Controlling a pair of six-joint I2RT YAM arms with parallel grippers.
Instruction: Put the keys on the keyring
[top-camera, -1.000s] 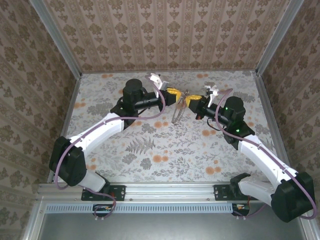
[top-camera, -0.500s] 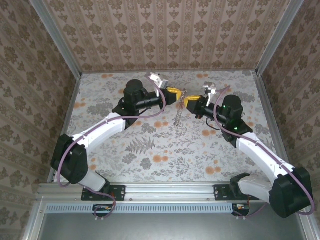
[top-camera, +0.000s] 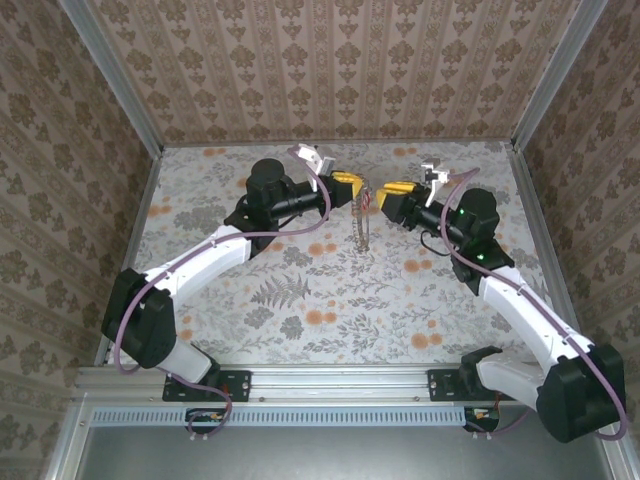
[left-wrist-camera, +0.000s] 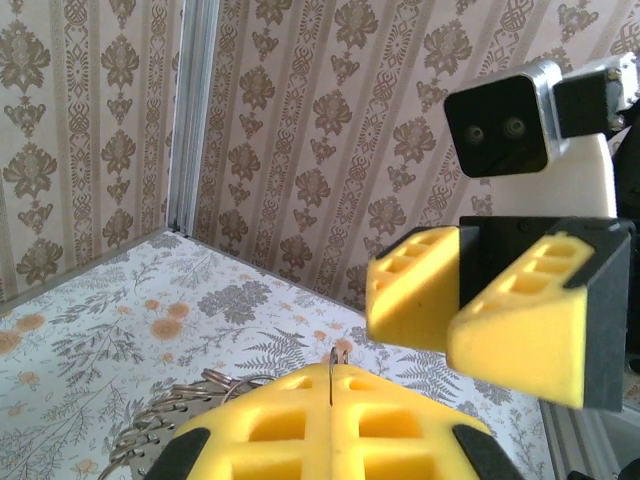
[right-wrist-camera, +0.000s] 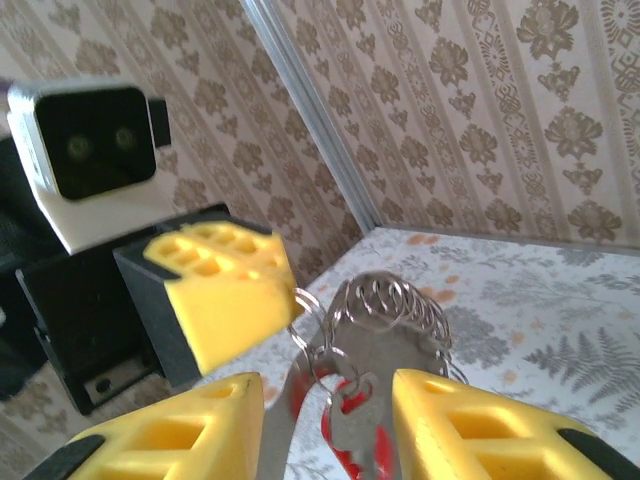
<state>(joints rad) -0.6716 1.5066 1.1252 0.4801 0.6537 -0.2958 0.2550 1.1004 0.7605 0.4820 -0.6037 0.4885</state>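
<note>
The keyring (top-camera: 362, 226), a thin grey metal hoop fringed with small rings, hangs above the floral floor from my left gripper (top-camera: 353, 189). In the left wrist view, my left gripper (left-wrist-camera: 331, 372) is shut, its yellow pads pinching the ring's wire, and the keyring (left-wrist-camera: 165, 420) trails to the left. My right gripper (top-camera: 386, 190) stands open just right of the ring, apart from it. In the right wrist view, my right gripper (right-wrist-camera: 325, 392) has the keyring (right-wrist-camera: 392, 297) hanging in front of its spread fingers. Red patches show on the hanging ring.
The patterned back wall (top-camera: 330, 70) stands close behind both grippers. An aluminium corner post (right-wrist-camera: 310, 110) rises at the back. The two arms' bodies (top-camera: 210, 255) (top-camera: 500, 285) stretch over the floor on either side.
My right gripper has opened and drawn back to the right, off the keyring. The ring now hangs straight down from the left gripper, which has stayed shut.
</note>
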